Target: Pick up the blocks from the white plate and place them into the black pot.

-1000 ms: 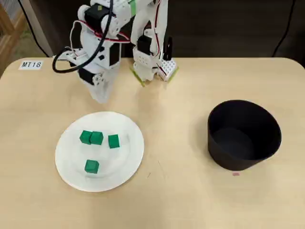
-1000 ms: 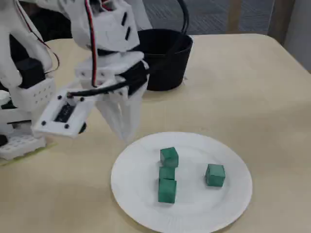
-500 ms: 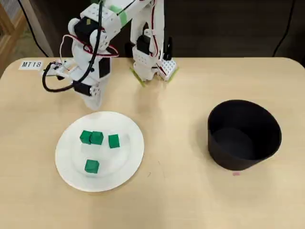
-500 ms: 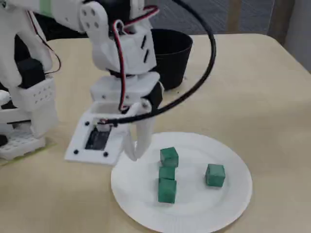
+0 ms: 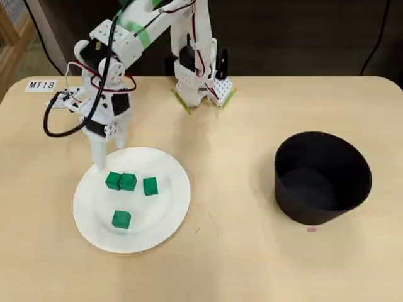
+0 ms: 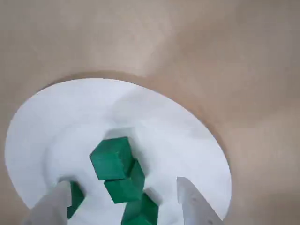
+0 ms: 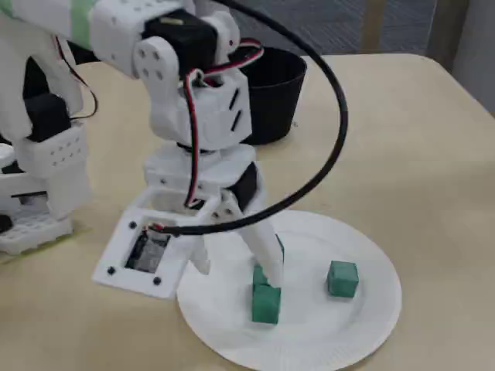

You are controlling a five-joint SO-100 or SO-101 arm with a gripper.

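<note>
While the end effector [image 6: 122, 204] hangs with its white fingers spread apart over the ten o'clock edge of the large round white plate [image 5: 170, 211], four small bright green cubes [image 5: 121, 182] lie on that plate. In the wrist view, a touching pair sits between the fingertips. In the overhead view, the matte black round pot [image 5: 322, 177] stands well apart at three o'clock on the tan table [image 5: 239, 264].

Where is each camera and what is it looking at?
Overhead view: high above, looking down at the table, plate, pot and whole arm.
Wrist view: on the arm, looking down between the open end effector at blocks.
Fixed view: beside the base, low, facing the pot; arm fills it.
All three share the plate and blocks.
</note>
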